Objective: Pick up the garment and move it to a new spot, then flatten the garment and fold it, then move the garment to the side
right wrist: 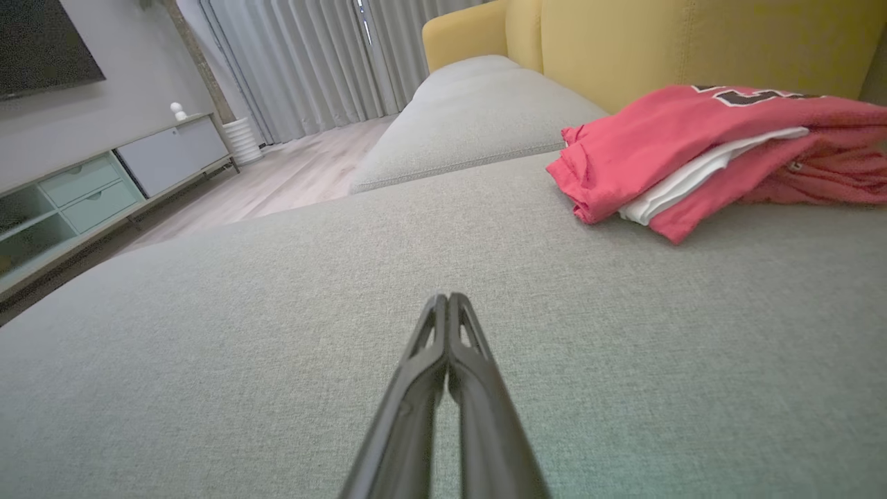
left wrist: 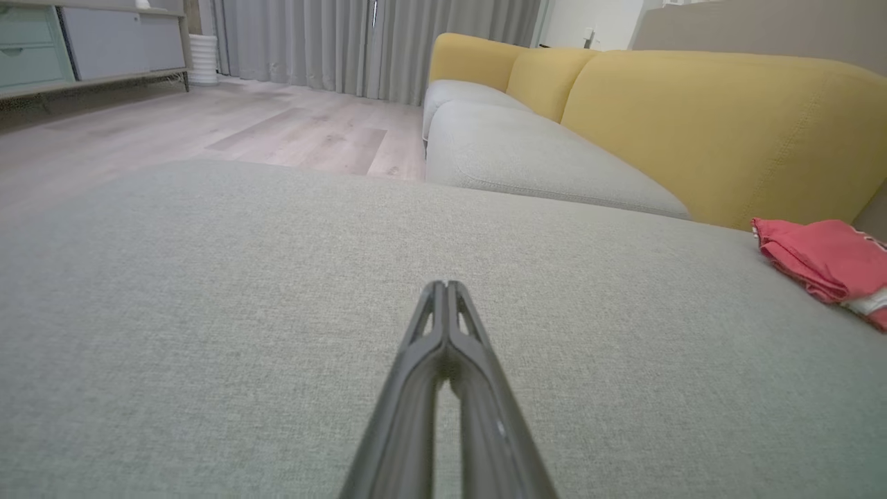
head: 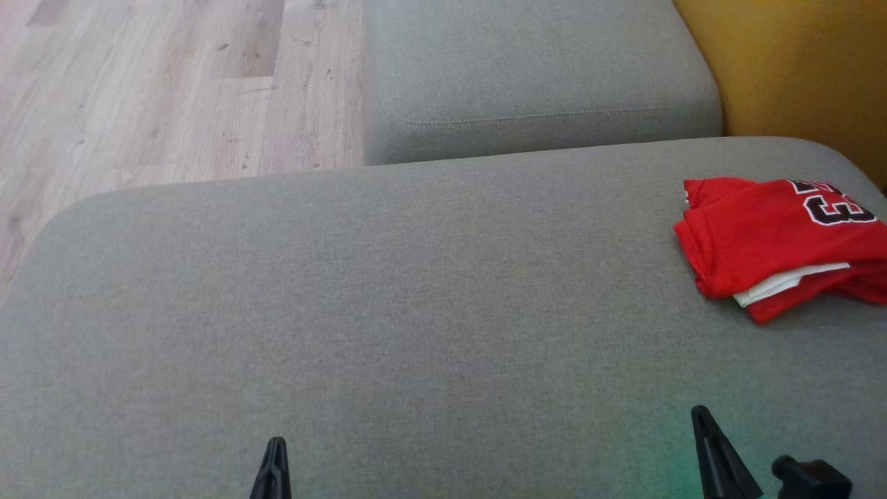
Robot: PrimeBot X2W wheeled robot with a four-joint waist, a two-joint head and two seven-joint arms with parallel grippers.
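The red garment (head: 776, 242) lay in a folded bundle at the far right of the grey sofa cushion (head: 416, 312), near the yellow backrest (head: 797, 62). The left gripper (head: 275, 454) and right gripper (head: 703, 423) hovered at the near edge, each pressed together on nothing, well apart from it. Folding and setting aside looked done; little seemed left.

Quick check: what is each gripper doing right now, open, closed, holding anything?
Left gripper: closed, holding nothing.
Right gripper: closed, holding nothing; the red garment lies apart from it.
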